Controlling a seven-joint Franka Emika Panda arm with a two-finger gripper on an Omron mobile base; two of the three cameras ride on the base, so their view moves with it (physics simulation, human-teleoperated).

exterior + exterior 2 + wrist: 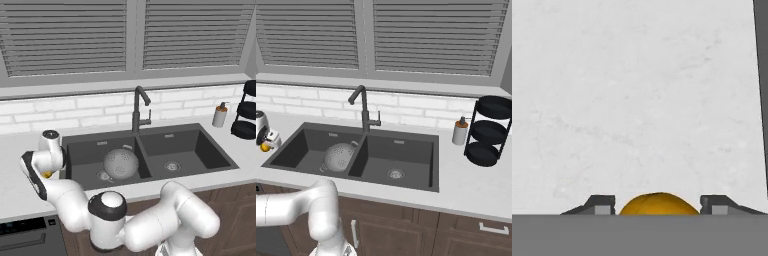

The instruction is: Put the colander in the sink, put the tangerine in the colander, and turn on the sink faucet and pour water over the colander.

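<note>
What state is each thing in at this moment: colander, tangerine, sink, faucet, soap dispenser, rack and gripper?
colander: in the sink's left basin, no fruit in it.
tangerine: on the counter, between the gripper's fingertips.
sink: right basin bare, no water showing.
sink faucet: off, no stream.
soap dispenser: upright on the counter.
black rack: upright, shelves bare.
gripper: down over the tangerine, jaws either side; grip unclear.

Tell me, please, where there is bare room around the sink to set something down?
Free: the right basin, and the counter in front of it. Crowded: the left basin with the colander; the far right by the soap bottle and rack.
</note>
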